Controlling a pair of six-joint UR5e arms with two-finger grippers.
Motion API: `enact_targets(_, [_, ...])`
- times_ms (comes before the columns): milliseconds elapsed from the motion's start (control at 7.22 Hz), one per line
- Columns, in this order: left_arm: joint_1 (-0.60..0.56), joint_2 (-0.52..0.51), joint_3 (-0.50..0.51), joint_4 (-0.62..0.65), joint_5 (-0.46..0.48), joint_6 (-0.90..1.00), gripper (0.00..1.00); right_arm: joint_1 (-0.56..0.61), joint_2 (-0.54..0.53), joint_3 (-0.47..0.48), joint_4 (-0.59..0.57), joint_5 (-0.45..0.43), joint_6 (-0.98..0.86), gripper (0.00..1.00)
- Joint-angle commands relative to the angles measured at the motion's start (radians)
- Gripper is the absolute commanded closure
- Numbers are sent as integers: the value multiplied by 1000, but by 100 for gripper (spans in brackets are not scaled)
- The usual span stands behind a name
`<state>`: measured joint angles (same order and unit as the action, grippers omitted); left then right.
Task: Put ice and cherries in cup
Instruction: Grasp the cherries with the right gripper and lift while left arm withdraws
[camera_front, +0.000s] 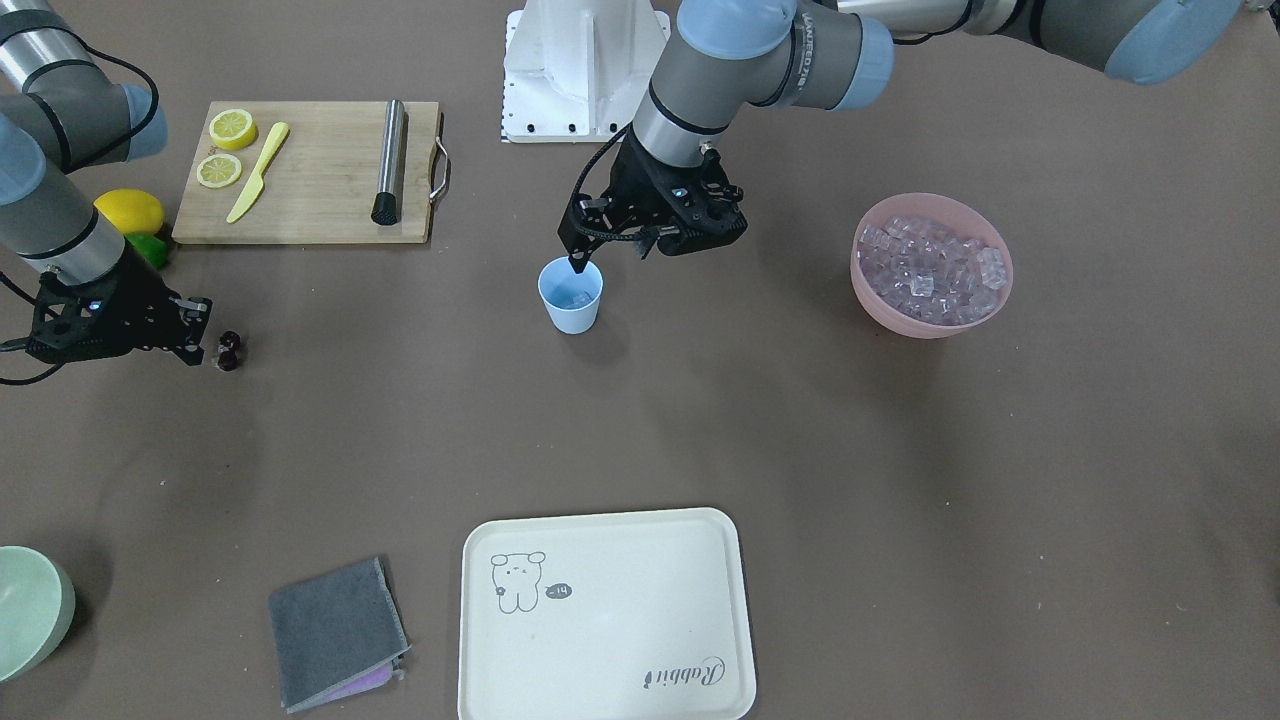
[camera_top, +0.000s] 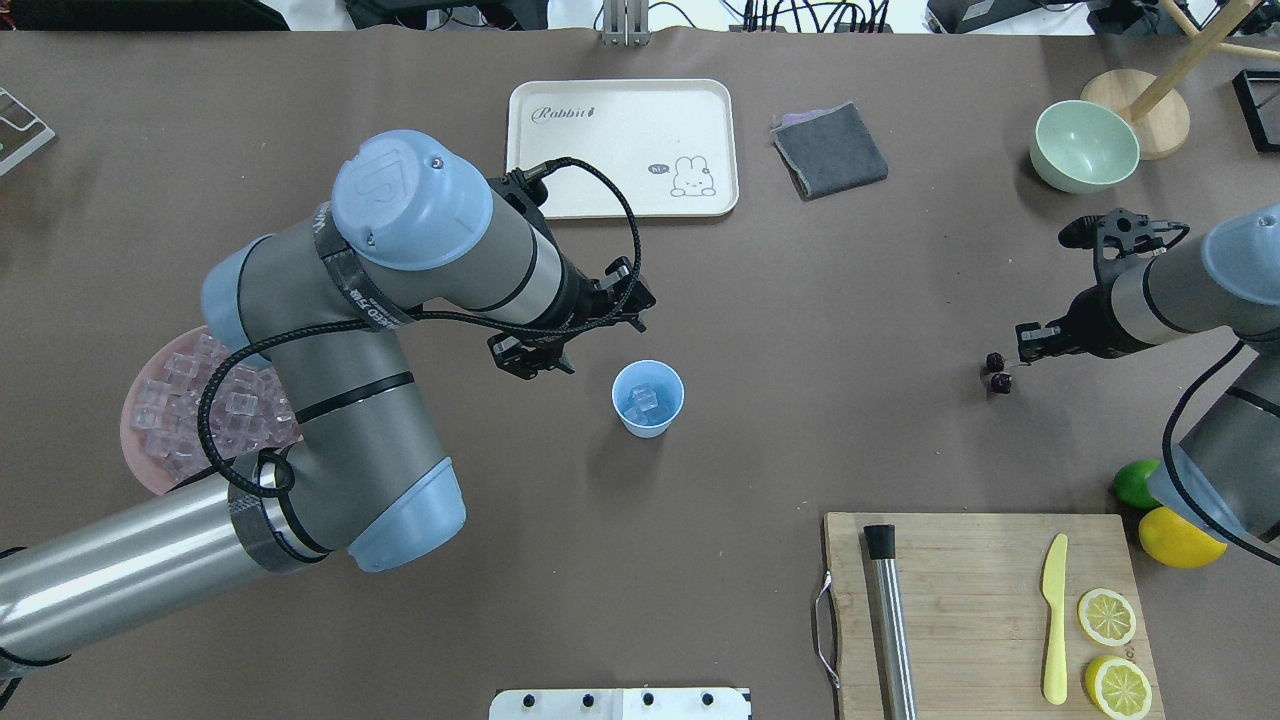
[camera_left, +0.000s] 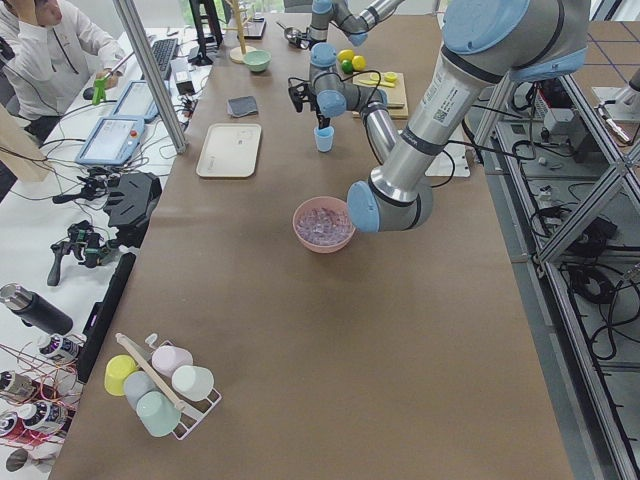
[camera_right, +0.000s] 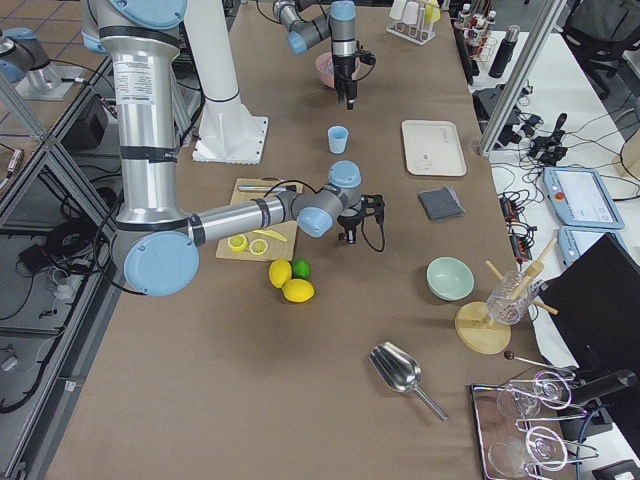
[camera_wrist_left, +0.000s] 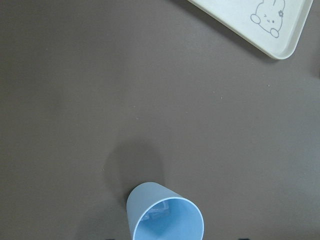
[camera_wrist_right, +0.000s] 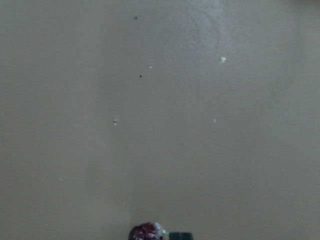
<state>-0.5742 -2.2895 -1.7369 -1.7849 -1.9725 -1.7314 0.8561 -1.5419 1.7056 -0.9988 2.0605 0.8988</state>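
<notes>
Overhead, we find the cherries (camera_top: 996, 372) just at eight o'clock of our closed right gripper (camera_top: 1022, 350), and the cup (camera_top: 680, 400), ice (camera_top: 643, 402) inside, at four o'clock of our wide, empty left gripper (camera_top: 535, 362).

Cherries (camera_wrist_right: 146, 232) cut by wrist view's bottom edge

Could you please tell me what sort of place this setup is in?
Probably a robotics lab staged as a drinks station: an operator and tablets sit alongside, and a cup, a pink bowl of ice and a cutting board are laid out.
</notes>
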Motion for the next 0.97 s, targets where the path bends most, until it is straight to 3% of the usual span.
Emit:
enact_targets(0, [-28, 115, -126, 31, -9, 74, 16, 14, 34, 23, -44, 15, 0, 100])
enact_targets(415, [-183, 246, -278, 148, -133, 269, 15, 15, 167, 187, -332, 16, 21, 100])
enact_targets(692, [-219, 501, -411, 144, -141, 494, 13, -38, 294, 218, -376, 15, 168, 100])
enact_targets(831, [-277, 581, -427, 139, -143, 609, 12, -89, 342, 220, -376, 0, 243, 100])
